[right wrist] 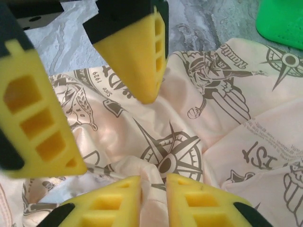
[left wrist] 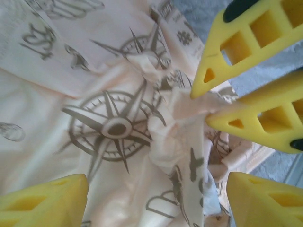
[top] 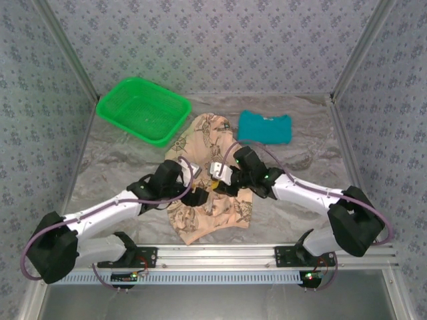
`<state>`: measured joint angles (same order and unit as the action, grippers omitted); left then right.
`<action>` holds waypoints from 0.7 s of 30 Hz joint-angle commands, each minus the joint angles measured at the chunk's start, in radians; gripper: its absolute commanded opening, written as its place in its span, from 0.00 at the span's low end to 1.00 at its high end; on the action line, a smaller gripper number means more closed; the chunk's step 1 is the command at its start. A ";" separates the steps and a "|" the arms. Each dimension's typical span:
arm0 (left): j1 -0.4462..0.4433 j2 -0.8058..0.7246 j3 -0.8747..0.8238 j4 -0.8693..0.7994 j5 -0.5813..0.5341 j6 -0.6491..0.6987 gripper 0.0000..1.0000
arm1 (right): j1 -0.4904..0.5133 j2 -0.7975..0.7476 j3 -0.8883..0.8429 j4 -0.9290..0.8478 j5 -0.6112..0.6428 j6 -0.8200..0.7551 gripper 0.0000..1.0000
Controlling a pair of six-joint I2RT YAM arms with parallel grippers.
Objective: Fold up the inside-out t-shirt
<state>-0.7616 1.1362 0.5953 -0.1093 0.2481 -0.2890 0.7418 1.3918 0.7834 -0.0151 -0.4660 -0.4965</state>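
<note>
**A:** Where is the inside-out t-shirt (top: 200, 140) lying?

**B:** It is lying crumpled in the middle of the tabletop (top: 113, 160). It is stretching from just beside the green basket (top: 130, 128) at the far left down toward the near edge. The peach side with the dark compass prints is facing up over most of it. Both arms are reaching in over its middle.

**A:** What is the left pincer (left wrist: 157, 189) doing?

**B:** It is hanging over the cloth with its yellow fingers (left wrist: 42, 201) spread wide. In its own wrist view, a big compass print is showing in the gap between them.

**A:** And the right pincer (right wrist: 154, 184)?

**B:** Its fingers (right wrist: 109, 203) are sitting nearly together, and a raised ridge of the shirt is running into the narrow gap between them. In the left wrist view its two tips are on either side of a bunched, paler fold, so it is pinching the t-shirt.

**A:** How are the two pincers standing to each other?

**B:** They are facing each other very closely, with their tips almost meeting over the same wrinkled patch.

**A:** Is anything else lying around?

**B:** A folded teal garment (top: 265, 127) is lying at the far side, just right of the shirt's top end and well apart from the basket.
</note>
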 commanded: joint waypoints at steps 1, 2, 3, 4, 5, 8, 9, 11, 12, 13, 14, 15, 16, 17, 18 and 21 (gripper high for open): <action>0.013 -0.002 0.014 0.004 0.001 0.026 0.75 | -0.027 -0.066 -0.012 0.006 -0.065 0.068 0.33; 0.012 0.002 0.017 -0.004 0.024 0.041 0.75 | -0.042 -0.091 -0.027 -0.001 -0.061 0.093 0.37; 0.012 0.003 0.020 -0.012 0.043 0.054 0.75 | -0.058 -0.111 -0.032 -0.016 -0.070 0.107 0.39; 0.013 0.010 0.025 -0.020 0.063 0.066 0.75 | -0.078 -0.132 -0.044 -0.035 -0.088 0.117 0.40; 0.011 0.020 0.032 -0.032 0.074 0.078 0.75 | -0.095 -0.160 -0.061 -0.037 -0.090 0.135 0.41; 0.010 0.075 0.076 -0.084 0.101 0.112 0.73 | -0.147 -0.243 -0.128 -0.002 -0.108 0.199 0.43; 0.011 0.094 0.096 -0.113 0.109 0.131 0.72 | -0.161 -0.262 -0.143 0.011 -0.110 0.219 0.43; 0.009 0.129 0.128 -0.162 0.107 0.146 0.69 | -0.178 -0.303 -0.166 0.018 -0.114 0.239 0.44; 0.006 0.141 0.133 -0.161 0.108 0.145 0.69 | -0.180 -0.315 -0.172 0.018 -0.111 0.241 0.44; 0.000 0.150 0.132 -0.157 0.091 0.143 0.69 | -0.182 -0.326 -0.178 0.018 -0.110 0.241 0.44; -0.007 0.159 0.133 -0.156 0.066 0.142 0.69 | -0.183 -0.333 -0.184 0.018 -0.113 0.240 0.44; -0.011 0.167 0.136 -0.153 0.053 0.143 0.69 | -0.183 -0.335 -0.188 0.025 -0.115 0.239 0.44; -0.014 0.177 0.141 -0.150 0.047 0.145 0.69 | -0.183 -0.336 -0.193 0.035 -0.119 0.242 0.44; -0.019 0.185 0.150 -0.146 0.045 0.145 0.69 | -0.183 -0.336 -0.195 0.046 -0.125 0.244 0.44; -0.023 0.194 0.157 -0.140 0.046 0.145 0.67 | -0.183 -0.335 -0.196 0.054 -0.128 0.245 0.45; -0.035 0.223 0.190 -0.141 0.048 0.162 0.35 | -0.178 -0.333 -0.190 0.050 -0.156 0.240 0.44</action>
<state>-0.7853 1.3407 0.7334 -0.2382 0.3008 -0.1566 0.5625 1.0683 0.5953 0.0143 -0.5762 -0.2729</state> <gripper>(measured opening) 0.447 0.444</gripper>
